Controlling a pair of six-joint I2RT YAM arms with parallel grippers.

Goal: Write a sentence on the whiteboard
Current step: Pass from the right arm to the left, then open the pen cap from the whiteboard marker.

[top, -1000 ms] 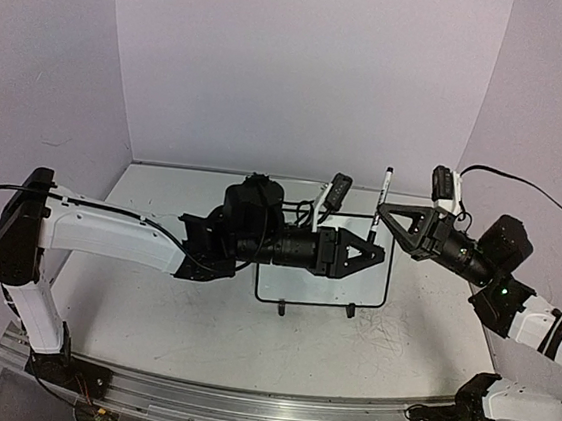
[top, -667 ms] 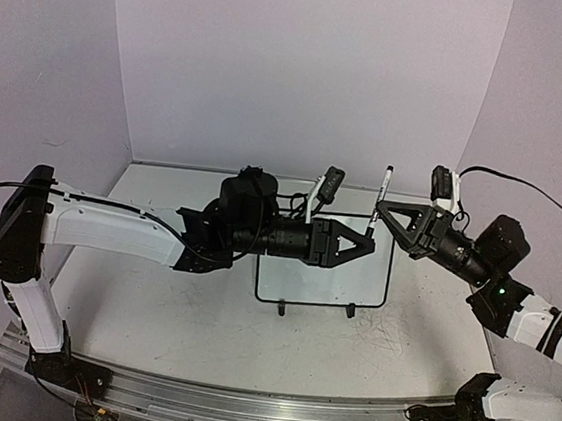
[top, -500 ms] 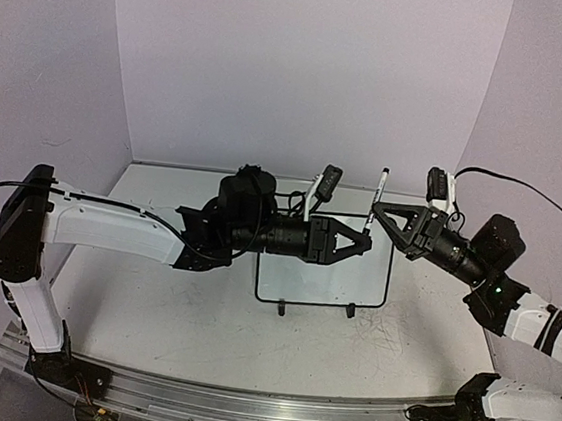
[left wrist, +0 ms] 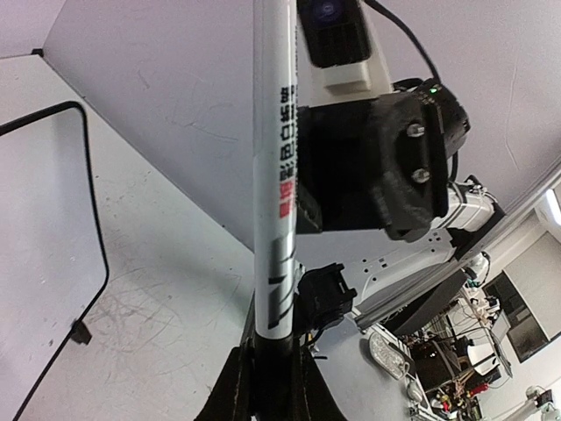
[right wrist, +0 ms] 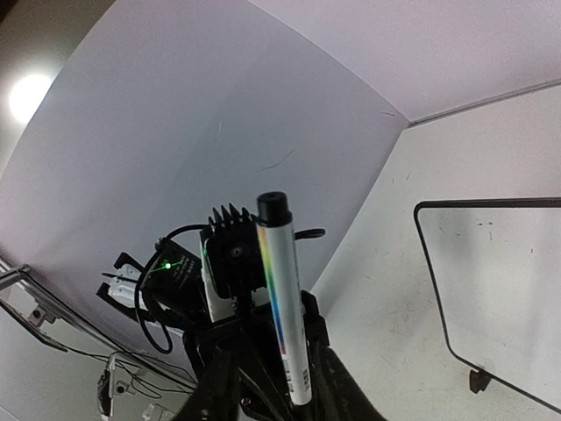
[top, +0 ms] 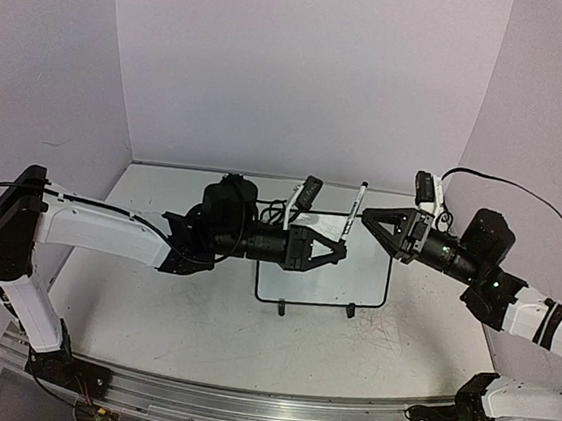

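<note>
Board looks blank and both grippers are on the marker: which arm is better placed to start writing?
Right, probably. The right gripper clamps the white black-tipped marker mid-barrel beside the black-framed white board; the left gripper only pinches its lower end, so it would have to regrip before it could write.

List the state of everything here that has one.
whiteboard: lying flat, no writing on the part that shows.
marker: roughly upright, held by both grippers; whether it is capped, cannot tell.
left gripper: shut on the marker's lower end.
right gripper: shut on the marker's middle.
</note>
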